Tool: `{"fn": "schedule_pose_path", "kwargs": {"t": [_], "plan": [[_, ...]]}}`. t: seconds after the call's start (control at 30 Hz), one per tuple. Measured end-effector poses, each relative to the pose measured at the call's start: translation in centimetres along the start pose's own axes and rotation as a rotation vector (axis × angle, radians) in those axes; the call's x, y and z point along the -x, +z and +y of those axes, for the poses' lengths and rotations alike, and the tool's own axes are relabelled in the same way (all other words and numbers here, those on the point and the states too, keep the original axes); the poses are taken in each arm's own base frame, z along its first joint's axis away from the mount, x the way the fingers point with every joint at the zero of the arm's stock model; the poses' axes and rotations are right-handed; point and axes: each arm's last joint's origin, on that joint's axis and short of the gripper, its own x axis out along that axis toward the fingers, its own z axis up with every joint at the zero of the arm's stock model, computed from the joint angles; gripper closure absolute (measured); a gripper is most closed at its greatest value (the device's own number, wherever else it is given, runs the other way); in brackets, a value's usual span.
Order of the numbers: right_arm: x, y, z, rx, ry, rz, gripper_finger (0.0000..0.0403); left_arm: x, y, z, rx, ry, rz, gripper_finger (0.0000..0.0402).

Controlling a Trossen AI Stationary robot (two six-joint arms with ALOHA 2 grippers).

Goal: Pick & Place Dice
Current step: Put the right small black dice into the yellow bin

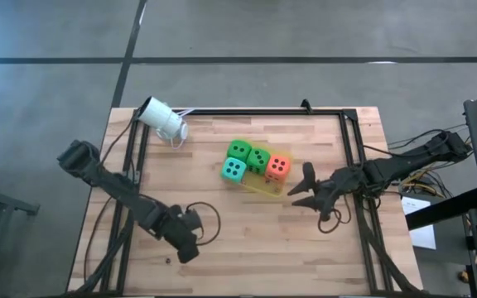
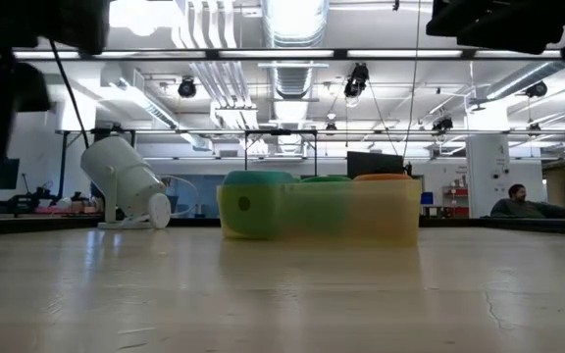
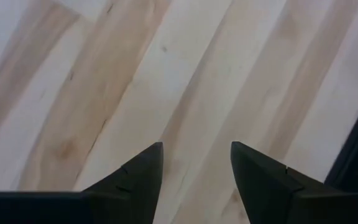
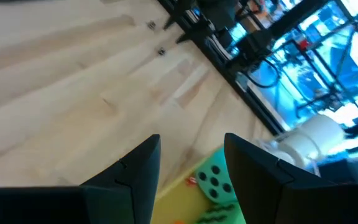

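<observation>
Several dice sit side by side in a shallow, see-through yellow tray (image 1: 265,189) at the table's middle: two bright green (image 1: 238,150) (image 1: 258,158), one teal (image 1: 233,170) and one orange-red (image 1: 278,166). In the low view the tray (image 2: 317,211) stands on the wood with the dice's tops showing over its rim. My right gripper (image 1: 301,186) hovers open just right of the tray; its wrist view shows the teal die (image 4: 215,177) beyond the open fingers (image 4: 191,138). My left gripper (image 1: 189,244) stands open over bare wood (image 3: 196,146) near the front left, pointing down.
A white cylinder-shaped camera (image 1: 162,118) lies at the far left corner, also in the low view (image 2: 126,181). Black frame rails (image 1: 350,141) run along the table's far, left and right sides, with cables beside the arms. Bare wood lies in front of the tray. A person (image 2: 518,203) sits far behind.
</observation>
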Motion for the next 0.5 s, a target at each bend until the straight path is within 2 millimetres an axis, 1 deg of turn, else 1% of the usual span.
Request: {"fn": "schedule_pose_path", "kwargs": {"t": [0.1,0.23,0.33,0.5], "plan": [[0.0,0.0,0.0,-0.029,0.016,-0.014,0.0229,-0.6,-1.3,0.2,-0.014,0.019,0.018,0.0211],[0.0,0.0,0.0,-0.037,0.017,-0.014,0.0229,-1.8,-2.8,1.1,-0.028,0.05,0.049,0.0211],[0.0,0.0,0.0,-0.037,0.017,-0.014,0.0229,-2.4,-3.4,1.7,-0.044,0.067,0.064,0.0211],[0.0,0.0,0.0,-0.037,0.017,-0.013,0.0229,-3.0,-3.7,2.3,-0.043,0.077,0.067,0.0211]]}}
